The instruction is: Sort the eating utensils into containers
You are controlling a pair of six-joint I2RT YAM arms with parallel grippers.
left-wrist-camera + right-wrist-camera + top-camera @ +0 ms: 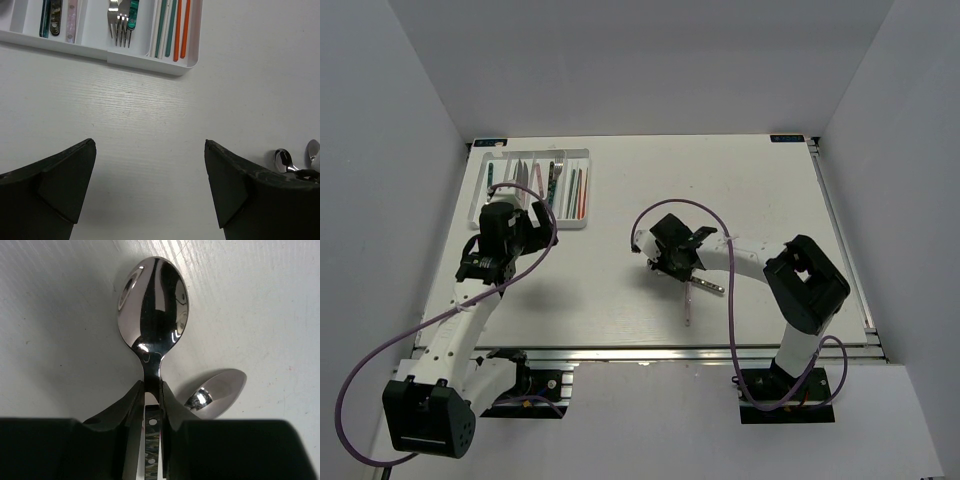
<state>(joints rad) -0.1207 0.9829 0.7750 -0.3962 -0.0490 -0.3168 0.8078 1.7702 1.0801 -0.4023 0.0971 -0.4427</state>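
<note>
**R hand** (152, 392): jaws nearly closed, clamped on the neck of a steel spoon (152, 302). Fingers (127, 405) touch it on both sides. Bowl projects to 12 o'clock from the fingertips, concave side to cam. Spoon on desk (260, 300) or lifted: cannot tell.

Second spoon (217, 390) sits just beside the grip at 4 o'clock, bowl only visible. In top view a pink handle (688, 305) runs toward 6 o'clock from R hand.

**L hand** (150, 185): jaws fully apart, nothing between fingers (60, 180), over bare desk.

White cutlery tray (150, 64) is near L hand at 12 o'clock, no contact. Compartments, L to R in wrist view:
- dark, teal & pink handles (55, 17)
- forks (120, 25)
- chopsticks (177, 30), white, teal & orange

Both spoons are well apart from the tray, approx. 4 o'clock of it in top view.
</note>
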